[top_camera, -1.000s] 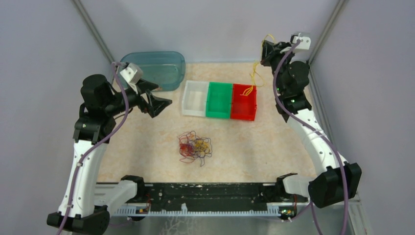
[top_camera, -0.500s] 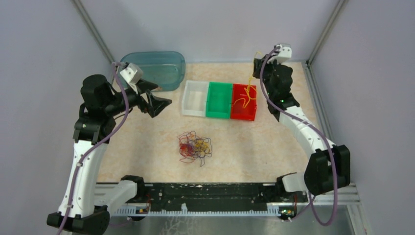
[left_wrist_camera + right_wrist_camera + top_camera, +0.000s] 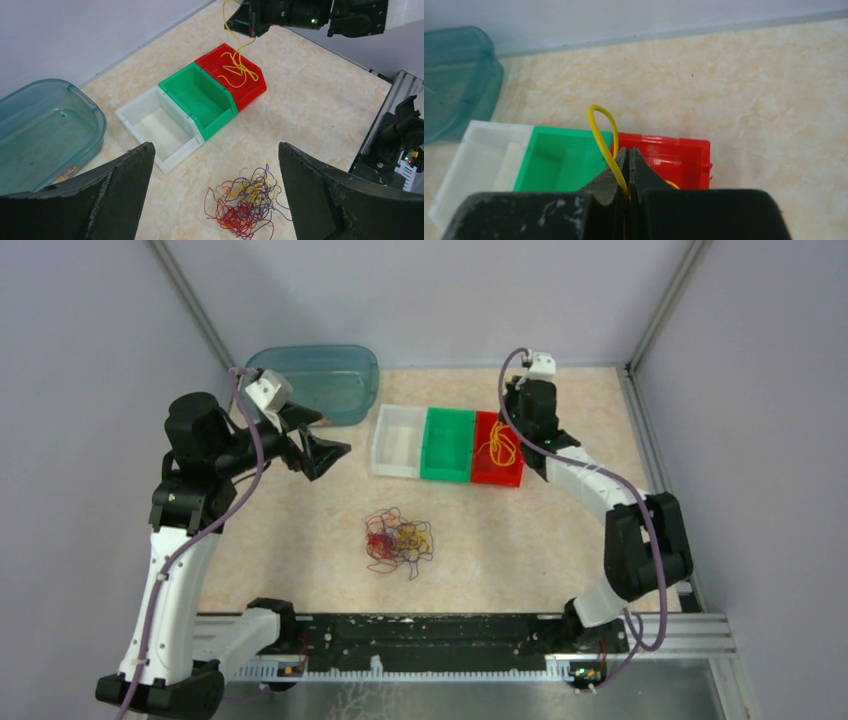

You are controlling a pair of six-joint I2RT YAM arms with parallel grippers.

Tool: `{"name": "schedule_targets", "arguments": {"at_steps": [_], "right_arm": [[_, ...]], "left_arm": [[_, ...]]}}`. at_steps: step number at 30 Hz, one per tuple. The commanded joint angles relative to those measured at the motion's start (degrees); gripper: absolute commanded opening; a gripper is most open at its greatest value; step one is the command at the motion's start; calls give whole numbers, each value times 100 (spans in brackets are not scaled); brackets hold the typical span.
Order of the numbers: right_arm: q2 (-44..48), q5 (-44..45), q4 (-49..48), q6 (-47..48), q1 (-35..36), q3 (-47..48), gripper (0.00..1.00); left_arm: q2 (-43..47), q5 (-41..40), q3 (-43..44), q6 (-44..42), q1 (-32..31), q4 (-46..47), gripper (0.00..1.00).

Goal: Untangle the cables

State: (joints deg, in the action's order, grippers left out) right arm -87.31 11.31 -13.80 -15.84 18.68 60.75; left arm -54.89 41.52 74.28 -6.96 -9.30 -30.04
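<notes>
The cables are in two lots. The main tangle [image 3: 398, 543], with red, yellow and dark strands knotted together, lies on the table [image 3: 300, 540] in front of the bins, well apart from both my arms.

One yellow cable [image 3: 497, 446] is separate. My right gripper [image 3: 628, 155] is clamped tight on it, with the strand pinched between the pressed jaws and a loop standing up above the tips. From there the cable hangs down, and its lower coils lie in the red bin [image 3: 500, 478], the right-hand one of the row. The green bin [image 3: 447, 445] touches the red one in the middle, and the white bin [image 3: 397, 440] closes the left end.

My left gripper [image 3: 325, 443] hangs with its jaws spread wide and nothing between them. It is raised above the table, left of the bins and near the teal tub [image 3: 320, 380] in the far-left corner. A small orange scrap [image 3: 67, 172] lies in the tub; I can't tell what it is.
</notes>
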Motion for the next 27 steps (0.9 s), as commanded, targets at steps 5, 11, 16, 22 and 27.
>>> {"name": "schedule_targets", "arguments": {"at_steps": [5, 11, 16, 22, 27], "right_arm": [[-688, 834, 814, -78, 303, 419, 0], [-1309, 778, 1391, -99, 303, 734, 7], [-1713, 1023, 1952, 6, 304, 1362, 21], [-1783, 1517, 2026, 175, 299, 1791, 41], [-1282, 1199, 2001, 196, 303, 1790, 49]], "left_arm": [[18, -21, 47, -26, -28, -63, 99], [8, -4, 47, -27, -33, -63, 99], [42, 10, 8, -24, -28, -64, 99], [97, -25, -14, -47, -28, -84, 99], [77, 41, -84, -83, -28, -139, 99]]}}
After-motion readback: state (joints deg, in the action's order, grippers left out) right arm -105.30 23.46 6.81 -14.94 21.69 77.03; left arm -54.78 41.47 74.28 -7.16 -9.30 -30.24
